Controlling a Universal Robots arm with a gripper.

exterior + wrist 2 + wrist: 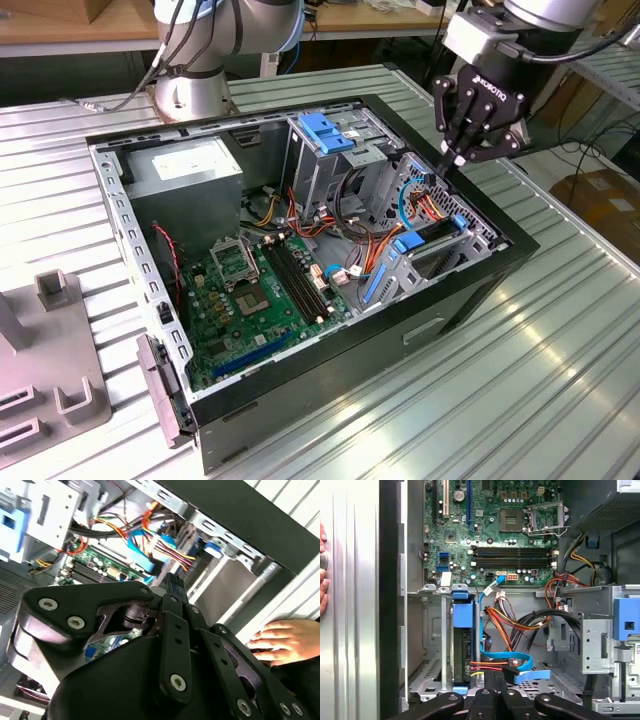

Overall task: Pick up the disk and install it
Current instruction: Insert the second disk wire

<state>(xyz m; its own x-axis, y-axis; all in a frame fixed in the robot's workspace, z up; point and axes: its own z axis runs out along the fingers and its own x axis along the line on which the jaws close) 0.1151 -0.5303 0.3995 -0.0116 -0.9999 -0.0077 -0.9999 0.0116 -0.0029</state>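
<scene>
Where the open computer case [470, 290] lies on its side on the ribbed metal table [560, 380], the gripper [462, 152] hangs just above the middle of the case's edge on the exterior view's right, its black fingers [455, 135] drawn together to a point with nothing between them. Going from the exterior view's left toward the tool: grey fixture blocks [50, 380] sit on the table well away from it, then the grey power-supply box [190, 170] and the green motherboard [260, 300] lie inside the case, then the metal drive cage [330, 150] with its blue handle stands nearer. Just below the gripper, the disk [435, 238] sits seated in its bay at the case's edge, blue rails showing. In the first wrist view the disk [463, 645] stands edge-on right ahead of the fingertips [495, 680], beside orange and blue cables [515, 657]. In the second wrist view a person's hand [290, 640] rests on the table beside the case.
</scene>
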